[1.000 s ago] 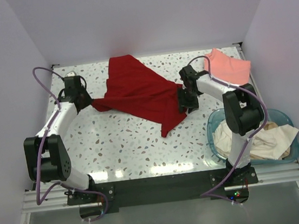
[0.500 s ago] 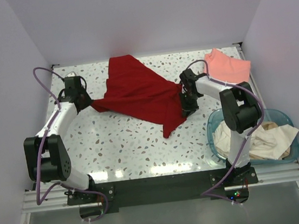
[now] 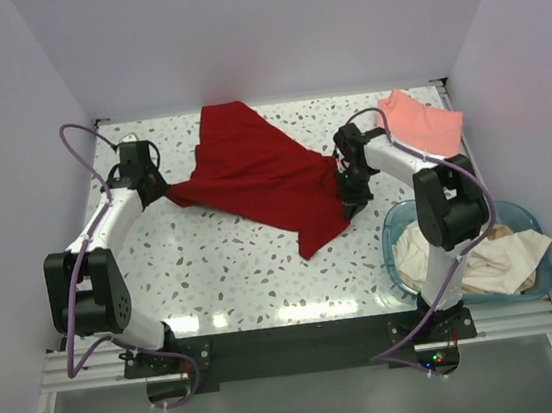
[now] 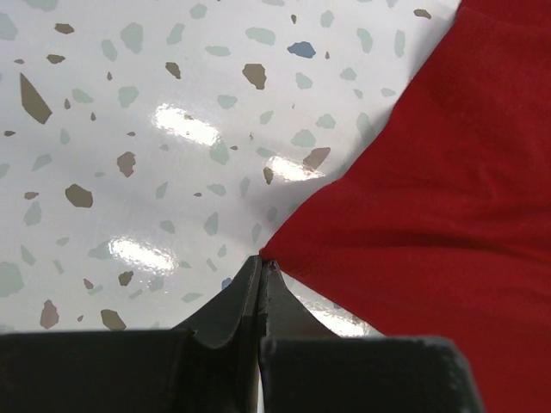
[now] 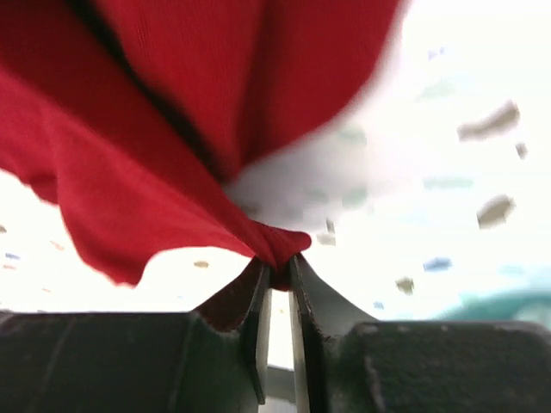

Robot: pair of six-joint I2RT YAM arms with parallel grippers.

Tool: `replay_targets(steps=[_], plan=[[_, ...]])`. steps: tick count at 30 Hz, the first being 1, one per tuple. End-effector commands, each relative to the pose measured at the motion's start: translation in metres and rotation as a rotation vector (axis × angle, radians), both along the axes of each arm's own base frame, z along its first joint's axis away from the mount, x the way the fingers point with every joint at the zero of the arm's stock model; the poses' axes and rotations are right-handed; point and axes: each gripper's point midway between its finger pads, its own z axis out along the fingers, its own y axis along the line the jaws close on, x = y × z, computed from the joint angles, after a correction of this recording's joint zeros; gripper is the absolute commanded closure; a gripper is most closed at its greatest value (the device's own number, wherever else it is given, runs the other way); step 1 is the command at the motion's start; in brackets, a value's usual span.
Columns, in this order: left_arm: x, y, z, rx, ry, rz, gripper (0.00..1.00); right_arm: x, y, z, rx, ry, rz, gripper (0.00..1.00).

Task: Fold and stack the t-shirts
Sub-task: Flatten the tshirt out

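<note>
Spreading step: large plain dark red cotton t-shirt (image 3: 257,174).
Left end effector (image 4: 261,265) and right end effector (image 5: 277,262) each pinch its edge; next, likely lay it flat.

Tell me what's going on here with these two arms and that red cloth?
Two robot arms hold a dark red t-shirt stretched across the table, seemingly to fold it. The left arm has its jaws shut on one corner; the right arm has its jaws shut on a bunched edge opposite. A pink shirt lies at the far right, and cream ones wait in the teal basket.
</note>
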Motion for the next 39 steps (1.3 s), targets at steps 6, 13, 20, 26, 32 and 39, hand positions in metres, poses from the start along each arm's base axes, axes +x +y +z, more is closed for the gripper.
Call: replay_targets(steps=[6,13,20,26,32,39], plan=[[-0.003,0.031,0.012,0.097,-0.002,0.085,1.00,-0.022,-0.022,0.073,-0.014,-0.035,0.013,0.96],[0.000,0.031,0.023,0.084,-0.031,0.106,1.00,-0.016,-0.030,0.106,0.011,-0.038,-0.061,1.00],[0.058,0.015,0.122,-0.008,-0.326,0.072,1.00,0.083,-0.017,0.213,0.136,-0.345,-0.150,1.00],[0.084,0.020,0.267,-0.010,-0.659,0.101,1.00,0.139,-0.018,0.335,0.310,-0.738,-0.266,1.00],[0.033,0.023,0.394,-0.029,-1.014,0.119,1.00,0.134,-0.031,0.464,0.416,-1.320,-0.246,1.00],[-0.061,0.034,0.461,-0.015,-1.237,0.176,1.00,0.061,-0.062,0.591,0.381,-1.735,-0.226,1.00]])
